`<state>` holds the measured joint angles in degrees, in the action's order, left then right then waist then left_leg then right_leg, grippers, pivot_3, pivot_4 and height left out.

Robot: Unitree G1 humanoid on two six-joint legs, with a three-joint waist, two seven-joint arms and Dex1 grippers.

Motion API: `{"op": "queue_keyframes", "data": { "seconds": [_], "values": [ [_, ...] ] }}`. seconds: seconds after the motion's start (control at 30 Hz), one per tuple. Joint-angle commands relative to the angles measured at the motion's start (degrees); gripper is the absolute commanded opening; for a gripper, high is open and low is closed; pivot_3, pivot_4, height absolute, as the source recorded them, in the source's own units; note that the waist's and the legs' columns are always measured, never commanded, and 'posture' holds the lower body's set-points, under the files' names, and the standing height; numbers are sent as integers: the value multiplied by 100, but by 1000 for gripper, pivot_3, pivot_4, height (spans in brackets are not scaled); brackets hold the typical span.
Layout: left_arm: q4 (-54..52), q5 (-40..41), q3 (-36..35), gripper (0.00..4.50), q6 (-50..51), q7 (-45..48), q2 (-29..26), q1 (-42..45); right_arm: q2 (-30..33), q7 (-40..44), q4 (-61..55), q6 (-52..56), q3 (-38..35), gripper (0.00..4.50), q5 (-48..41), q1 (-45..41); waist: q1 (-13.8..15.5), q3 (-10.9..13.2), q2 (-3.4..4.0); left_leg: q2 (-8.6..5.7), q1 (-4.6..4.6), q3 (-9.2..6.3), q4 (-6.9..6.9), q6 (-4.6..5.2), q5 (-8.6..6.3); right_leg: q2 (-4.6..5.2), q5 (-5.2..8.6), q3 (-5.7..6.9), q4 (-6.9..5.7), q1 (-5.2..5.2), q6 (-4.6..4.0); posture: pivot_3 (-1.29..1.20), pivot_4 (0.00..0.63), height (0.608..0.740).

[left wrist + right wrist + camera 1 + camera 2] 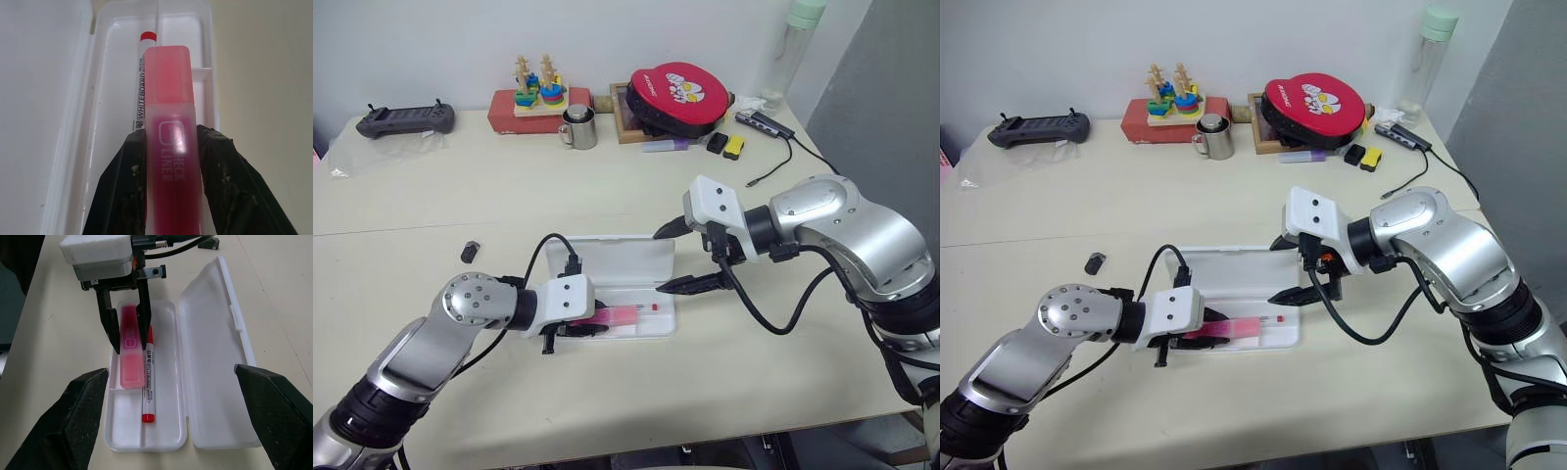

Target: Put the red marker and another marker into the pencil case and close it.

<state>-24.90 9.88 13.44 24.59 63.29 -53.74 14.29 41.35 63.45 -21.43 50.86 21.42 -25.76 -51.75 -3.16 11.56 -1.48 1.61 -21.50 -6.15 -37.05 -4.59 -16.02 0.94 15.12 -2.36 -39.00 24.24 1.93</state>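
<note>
Pink highlighter (130, 352); white pencil case (215, 357); red-capped white marker (148, 377).

Two head cameras look forward and down across the table (431, 245), side by side, sharing nearly the whole scene with a slight sideways offset. The left wrist camera peers close along its fingers (120, 196) into the open pencil case (110, 88). The right wrist camera looks down from higher, taking in the pencil case and the left gripper (128, 340).

You see a glossy translucent pink highlighter (172, 142), a smooth milky plastic case (215, 352), a matt beige table (431, 225) and a shiny metal cup (580, 127).
</note>
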Motion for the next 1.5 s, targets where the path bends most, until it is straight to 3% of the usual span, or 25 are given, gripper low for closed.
{"op": "queue_keyframes", "data": {
  "seconds": [0.03,0.57,0.6,0.83,1.03,1.07,1.27,1.5],
  "values": [
    [-9,-82,25,1205,-57,33,10,77,-17,-43,-149,-24,-87,4325,25,-17,0,0,0,0,0,0,0,0,0,0,0,0,-1,0,0,0,150,740],
    [108,-131,42,1205,-98,125,52,176,-26,-131,-163,25,-95,4325,-1,-3,3,0,0,0,1,-1,-1,0,0,0,0,0,-2,-2,0,0,150,740],
    [60,-32,-8,1905,-1,127,75,189,-27,-131,-166,25,-95,4325,-3,-4,3,0,0,0,2,-1,-1,0,0,0,0,0,-2,-2,0,0,150,740],
    [-125,386,-195,1931,315,274,29,251,-35,-124,-159,8,-106,4325,-11,-4,4,0,0,0,1,-1,-1,0,0,0,0,1,-2,-2,0,0,150,740],
    [-166,630,-364,3046,462,242,86,339,-36,-126,-157,16,-108,4325,-14,-5,1,0,0,0,2,-1,-2,0,0,0,0,1,-3,-3,0,0,150,740],
    [-195,736,-451,3280,542,226,99,365,-37,-131,-164,24,-112,4325,-16,-4,1,0,0,0,2,-1,-2,0,0,0,0,1,-3,-3,0,0,150,740],
    [-381,1394,-1085,3280,1158,186,-12,415,-8,-138,-201,61,-143,4325,-39,11,0,0,-1,0,2,-3,-2,0,0,0,0,2,-3,-3,0,0,150,740],
    [-483,2874,-2946,3280,2673,-612,64,618,97,-89,-226,53,-225,4325,-51,17,-7,-1,-2,1,3,-6,-2,0,0,0,0,5,-3,-4,0,0,150,740]
  ]
}}
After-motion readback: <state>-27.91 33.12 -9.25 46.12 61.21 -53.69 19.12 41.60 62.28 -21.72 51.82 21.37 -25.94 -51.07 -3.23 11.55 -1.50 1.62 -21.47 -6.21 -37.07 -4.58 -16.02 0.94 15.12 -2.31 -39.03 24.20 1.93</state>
